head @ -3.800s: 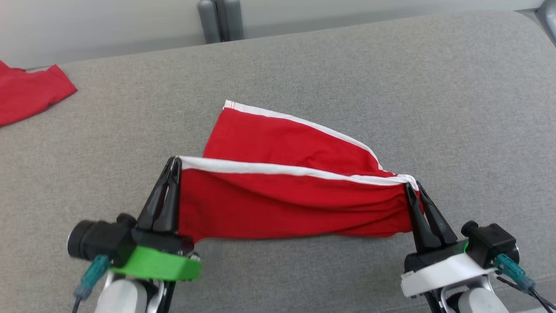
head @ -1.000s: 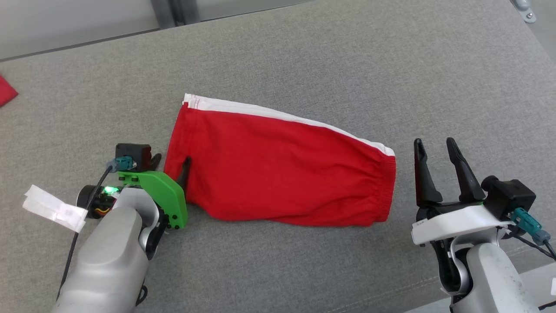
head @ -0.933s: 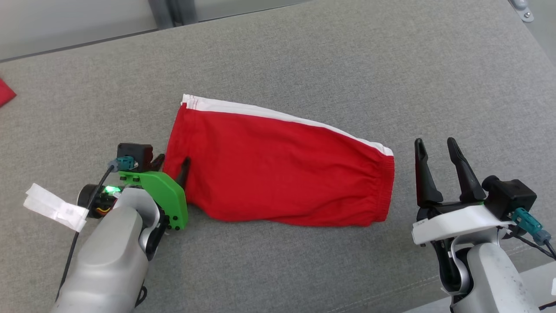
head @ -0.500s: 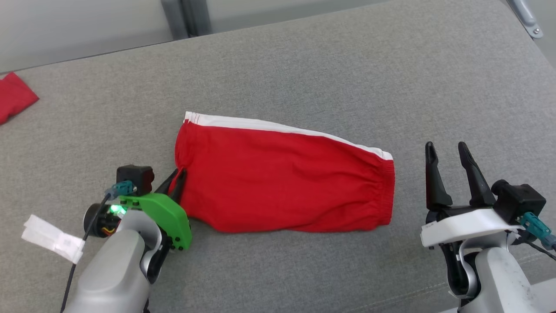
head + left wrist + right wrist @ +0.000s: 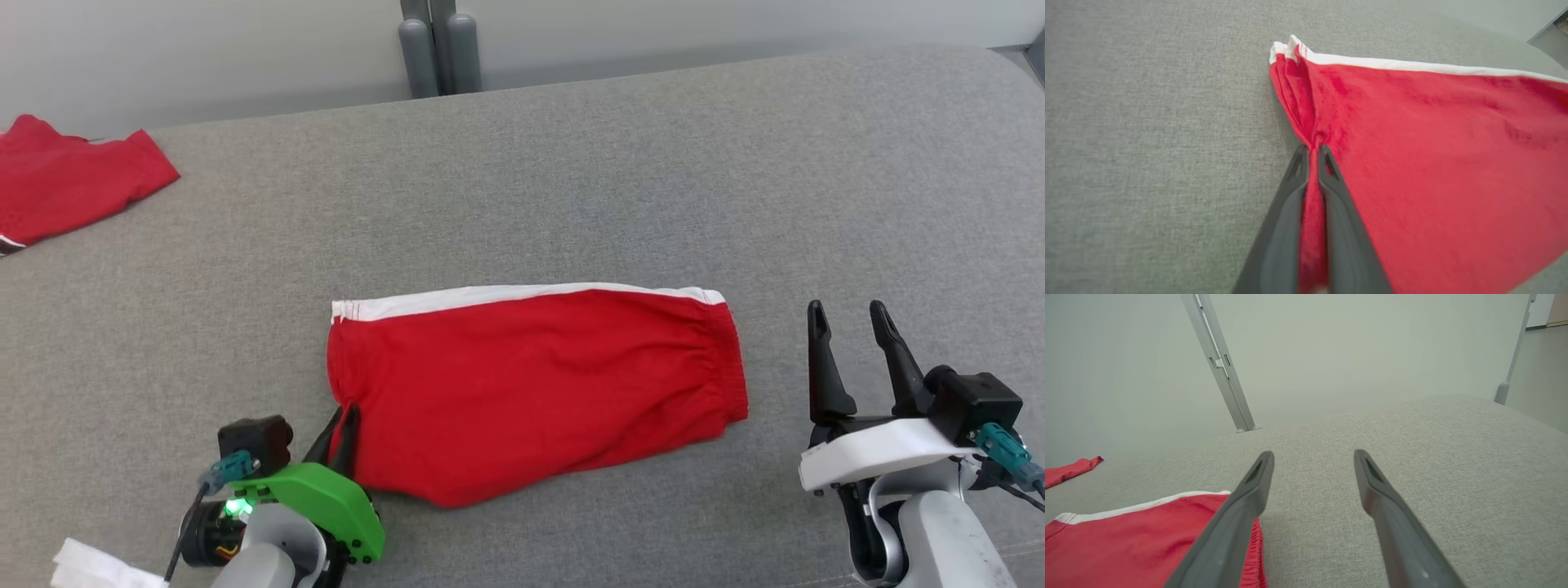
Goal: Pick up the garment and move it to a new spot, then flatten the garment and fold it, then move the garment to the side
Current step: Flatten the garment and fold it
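On the cushion [image 5: 571,163], toward its near edge, the folded red shorts [image 5: 531,384] lie flat, and my left tool [image 5: 344,412], open a second ago, is now clenched on their left hem, so I judge I'm pulling that end toward the near edge to straighten them; my right tool [image 5: 846,309] hangs released nearby.

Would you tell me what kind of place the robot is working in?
Probably a lab or test bay: a grey fabric-covered surface, metal posts against a bare pale wall, and a red garment with a second red garment set aside.
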